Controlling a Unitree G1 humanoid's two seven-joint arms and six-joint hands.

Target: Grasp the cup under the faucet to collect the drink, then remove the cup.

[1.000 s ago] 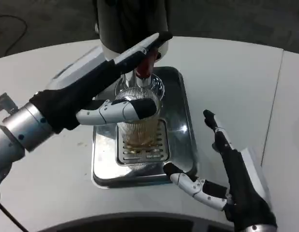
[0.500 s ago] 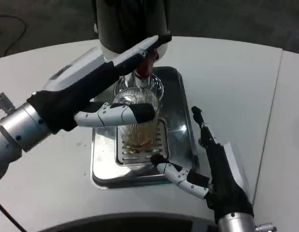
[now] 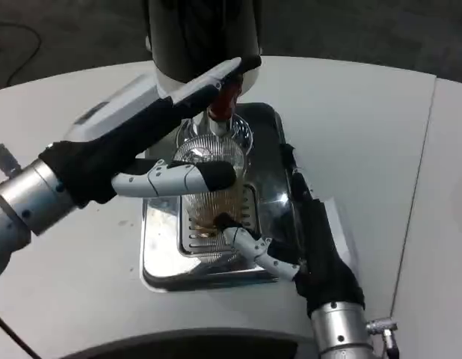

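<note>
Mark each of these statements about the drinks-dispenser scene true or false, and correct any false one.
1. The ribbed glass cup stands on the metal drip tray. True.
2. The cup is empty. False: amber drink sits in its lower part.
3. The left hand reaches up to the red faucet lever. True.
4. The right hand rests far off on the bare white table. False: it is over the tray, its fingers beside the cup's base.
</note>
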